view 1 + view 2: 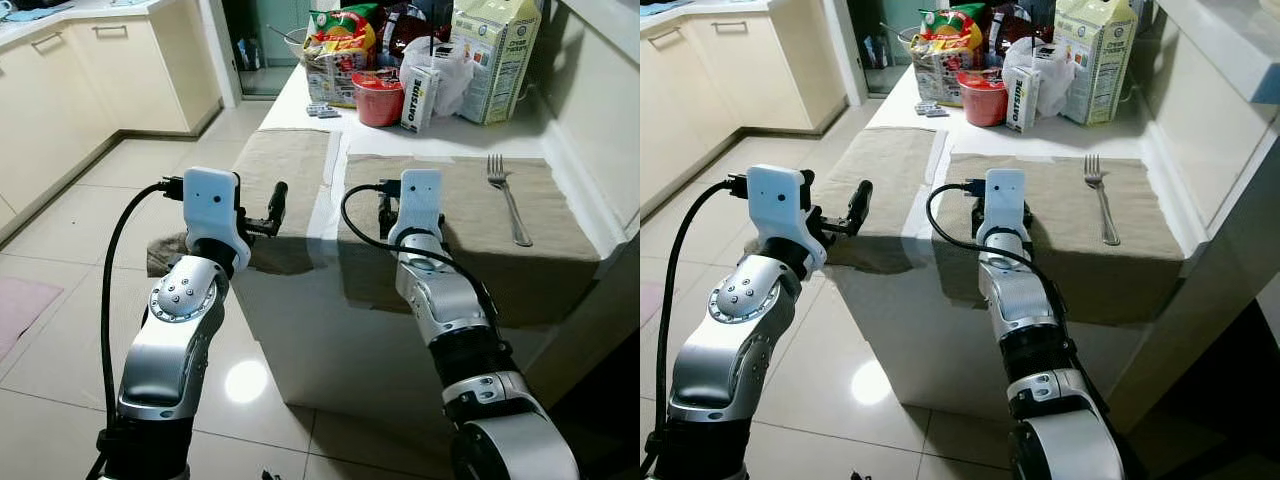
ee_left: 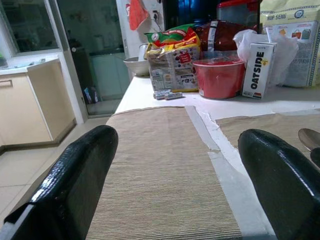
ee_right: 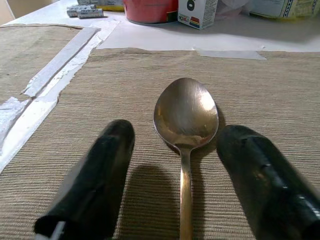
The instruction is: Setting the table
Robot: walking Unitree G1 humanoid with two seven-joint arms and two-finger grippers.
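- The right gripper [image 3: 175, 175] sits low over the right-hand placemat [image 1: 560, 215], its two black fingers [image 3: 95, 185] spread apart with a spoon [image 3: 186, 120] lying on the mat between them — neither finger touches it, bowl pointing away from the wrist.
- The left gripper [image 2: 175, 185] hangs at the near edge of the left-hand placemat [image 1: 290, 160], fingers wide apart and holding nothing.
- A fork [image 1: 507, 200] lies on the right side of the right-hand placemat, tines toward the back of the white table [image 1: 300, 100], well apart from the right gripper.
- Behind the mats stand a red bowl [image 1: 378, 98], an Oatside carton [image 1: 420, 97], a white plastic bag [image 1: 452, 65], a large Hup Seng packet and snack packets [image 1: 340, 45] — all clustered at the far end.
- Cream kitchen cabinets [image 1: 110, 70] line the tiled floor [image 1: 60, 230] to the left.
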